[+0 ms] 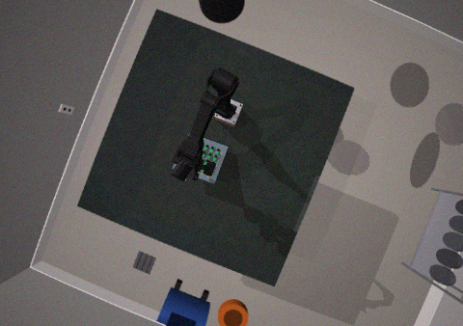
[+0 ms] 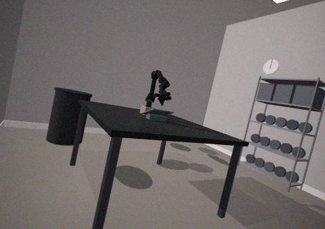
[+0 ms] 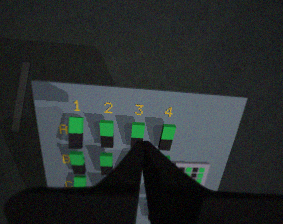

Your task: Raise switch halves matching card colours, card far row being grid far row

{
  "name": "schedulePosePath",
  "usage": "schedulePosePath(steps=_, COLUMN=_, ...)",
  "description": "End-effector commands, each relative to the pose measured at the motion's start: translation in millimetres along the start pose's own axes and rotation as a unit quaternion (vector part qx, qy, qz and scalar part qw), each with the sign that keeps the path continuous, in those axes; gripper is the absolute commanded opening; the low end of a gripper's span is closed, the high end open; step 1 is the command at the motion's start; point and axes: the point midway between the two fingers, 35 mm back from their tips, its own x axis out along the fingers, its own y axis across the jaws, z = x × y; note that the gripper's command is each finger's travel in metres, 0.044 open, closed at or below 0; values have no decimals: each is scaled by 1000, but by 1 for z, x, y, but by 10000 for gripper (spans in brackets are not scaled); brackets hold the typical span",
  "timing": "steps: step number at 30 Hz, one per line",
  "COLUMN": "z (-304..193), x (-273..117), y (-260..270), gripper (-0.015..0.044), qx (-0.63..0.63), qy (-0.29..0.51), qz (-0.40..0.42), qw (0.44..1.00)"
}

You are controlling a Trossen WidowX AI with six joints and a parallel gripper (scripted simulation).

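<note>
— Where is the switch panel placed?
— The panel (image 1: 219,168) (image 2: 157,112) (image 3: 212,117) is set on the dark bench (image 1: 145,123) (image 2: 135,125), near the arm's base.

— And the jaws (image 1: 185,172) (image 2: 162,103)?
— They are closed, with nothing gripped. In the wrist view their tips are seen just below the row A switch of column 3 (image 3: 137,131); whether it is touched cannot be told. In the exterior view they are held above the panel.

— What can be read on the panel?
— Columns are numbered 1 to 4 in yellow, and rows are lettered, A being the outermost. Green and dark halves are shown on all four row A switches. Much of the lower rows is hidden by the jaws.

— Where is the card?
— The small card (image 3: 206,166) is seen beside the grid, past column 4, its lower part covered. Its pale border encloses green and dark squares.
</note>
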Motion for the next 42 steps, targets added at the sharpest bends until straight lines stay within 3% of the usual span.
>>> schedulePosePath(steps=1, z=-6, x=16, y=1, gripper=0, qx=-2, qy=16, qz=3, qw=1000)
schedulePosePath(steps=19, z=-6, x=39, y=2, gripper=0, qx=-2, qy=15, qz=3, qw=1000)
schedulePosePath(steps=42, z=-6, x=40, y=2, gripper=0, qx=-2, qy=15, qz=3, qw=1000)
